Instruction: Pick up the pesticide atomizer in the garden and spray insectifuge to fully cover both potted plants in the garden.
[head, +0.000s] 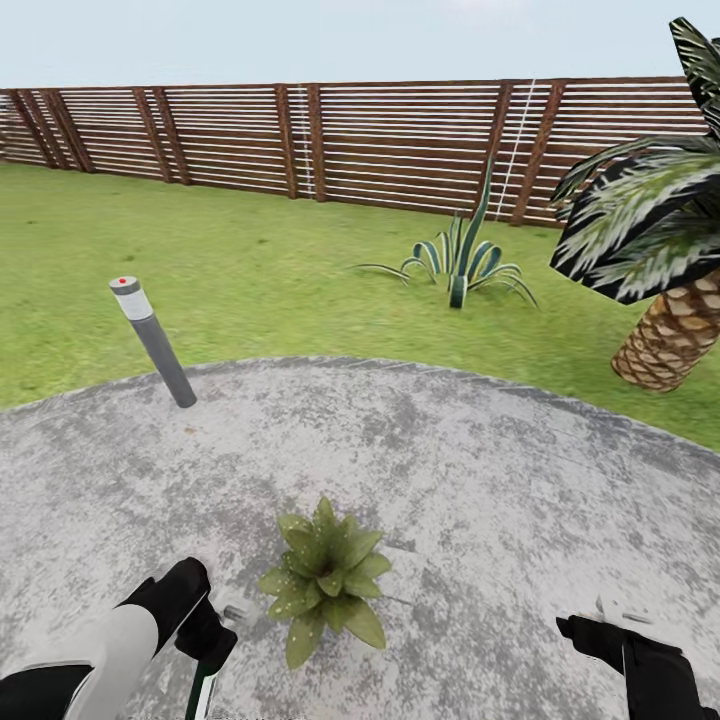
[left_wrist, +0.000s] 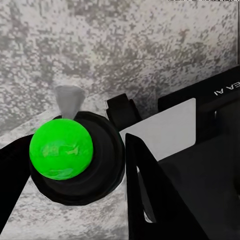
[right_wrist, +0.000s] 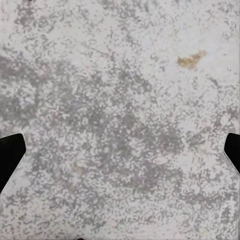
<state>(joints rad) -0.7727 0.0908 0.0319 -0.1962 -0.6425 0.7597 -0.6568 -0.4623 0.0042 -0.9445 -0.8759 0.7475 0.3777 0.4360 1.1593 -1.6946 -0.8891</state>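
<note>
The robot stands on the round grey paved patio (head: 450, 470), facing the lawn (head: 250, 270) and the brown slatted wooden fence (head: 380, 140).

One potted plant (head: 325, 580), a low rosette of broad pointed light-green leaves, sits on the paving close in front of the robot, between the two arms. Its pot is hidden under the leaves.

Left gripper (head: 212, 640): low at the left of the head view, just beside the plant's left leaves. The left wrist view shows the pesticide atomizer (left_wrist: 75, 157) between the dark gripper fingers (left_wrist: 150, 200): a dark round head with a bright green ball on it and a small grey cone at its far side, over the paving. The gripper is closed on the atomizer. In the head view the bottle itself is largely hidden by the gripper; a small pale part shows beside it.

Right gripper (head: 612, 625): low at the right, well apart from the plant. In the right wrist view its dark fingertips (right_wrist: 10, 152) stand wide apart at either edge with bare paving between; it is open and holds nothing.

Surroundings: a tall grey bollard lamp (head: 153, 340) with a red dot stands tilted at the patio's left edge. A spiky striped plant (head: 462, 262) grows on the lawn near the fence. A palm (head: 665, 250) with a scaly trunk stands at the right.
</note>
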